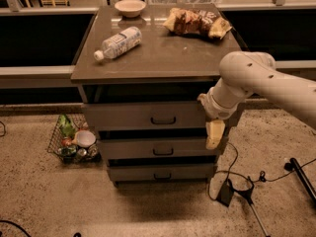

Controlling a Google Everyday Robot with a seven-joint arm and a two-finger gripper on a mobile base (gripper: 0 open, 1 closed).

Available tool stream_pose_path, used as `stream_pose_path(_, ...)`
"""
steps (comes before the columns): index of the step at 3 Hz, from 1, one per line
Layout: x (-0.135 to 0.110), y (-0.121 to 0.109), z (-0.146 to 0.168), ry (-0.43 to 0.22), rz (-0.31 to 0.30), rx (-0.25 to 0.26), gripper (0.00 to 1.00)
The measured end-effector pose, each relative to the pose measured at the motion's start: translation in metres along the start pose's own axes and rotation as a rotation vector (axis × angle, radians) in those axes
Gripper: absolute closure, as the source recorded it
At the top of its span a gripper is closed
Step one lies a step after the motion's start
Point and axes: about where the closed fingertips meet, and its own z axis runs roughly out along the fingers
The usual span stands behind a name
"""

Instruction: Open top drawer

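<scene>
The top drawer (143,115) is the widest grey front of three, just under the tabletop, with a small dark loop handle (163,120) at its centre. Its inside does not show. Two narrower drawer fronts (158,149) sit below it. My gripper (215,135) hangs pale yellow from the white arm (256,80) at the right end of the drawer fronts, level with the gap between the top and middle drawers and to the right of the handle.
On the cabinet top (163,58) lie a plastic bottle (117,42), a bowl (130,7) and snack bags (197,21). A wire basket of items (74,139) stands on the floor at the left. Cables and a black stand (237,189) lie at the right.
</scene>
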Motion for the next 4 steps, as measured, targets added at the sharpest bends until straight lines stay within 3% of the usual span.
stream_pose_path(2, 0.001, -0.036, 0.018, -0.031, -0.050, 0.052, 0.00)
stream_pose_path(4, -0.007, -0.060, 0.038, -0.067, -0.081, 0.033, 0.00)
